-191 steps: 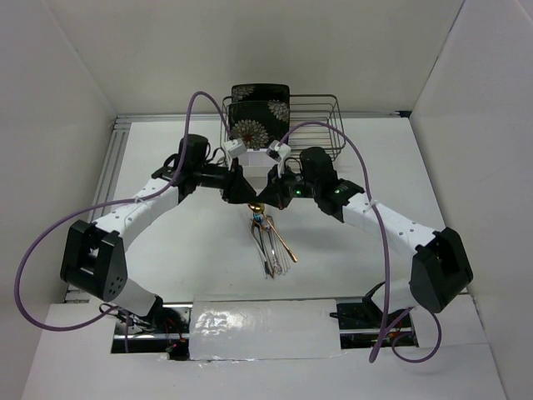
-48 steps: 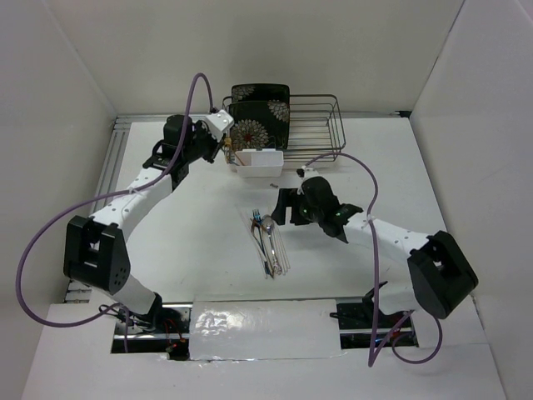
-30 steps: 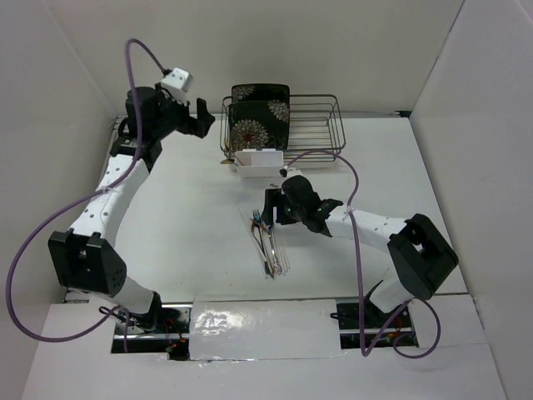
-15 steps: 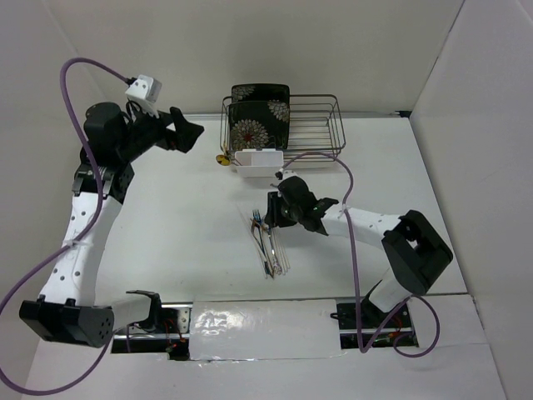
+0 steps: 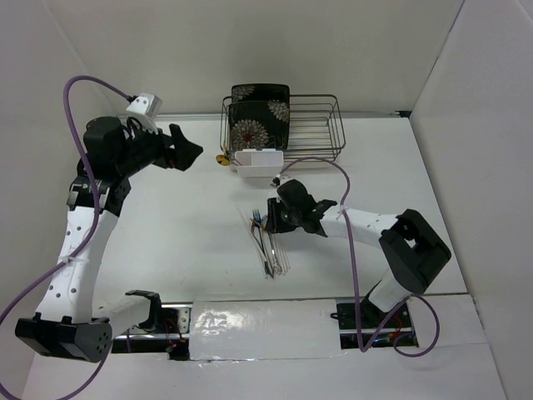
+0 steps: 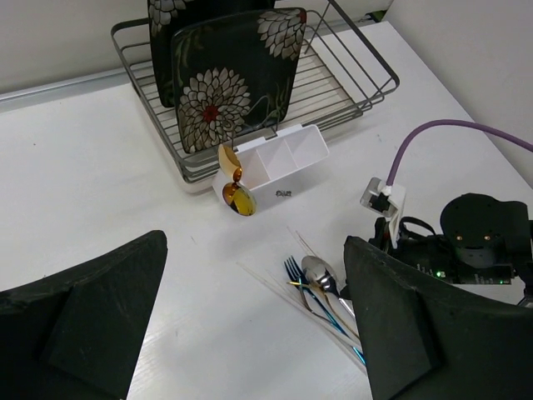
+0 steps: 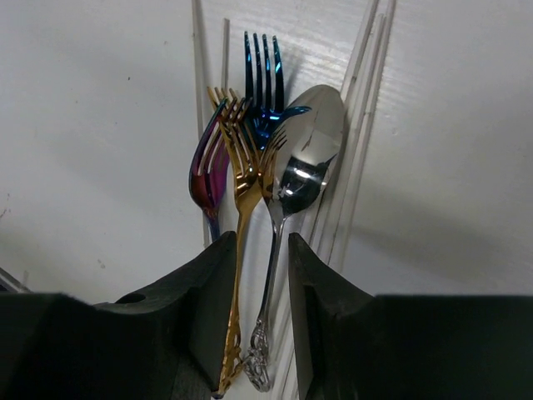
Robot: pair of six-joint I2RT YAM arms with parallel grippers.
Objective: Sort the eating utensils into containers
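Left arm point(image 5: 77, 229) is standing tall on my feed, elbow way up on the far-left side. The forearm reaches right, with the left gripper point(image 5: 186, 147) held high and its jaws spread wide. Right arm point(image 5: 371, 223) is stretched low toward the middle, wrist tipped over, right gripper point(image 5: 274, 214) pointing down. Its fingers point(image 7: 208, 308) sit close with just a narrow slit between them, and I honestly can't tell if they're clamping.

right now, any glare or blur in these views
Right wrist: the silver spoon is sharp, with a bright highlight on its bowl; its own jaws are dark and soft-edged at the bottom. Left wrist: evenly lit, background sharp, jaws looming as dark shapes. Top external: soft shadows, glare on the shiny strip at the near edge.
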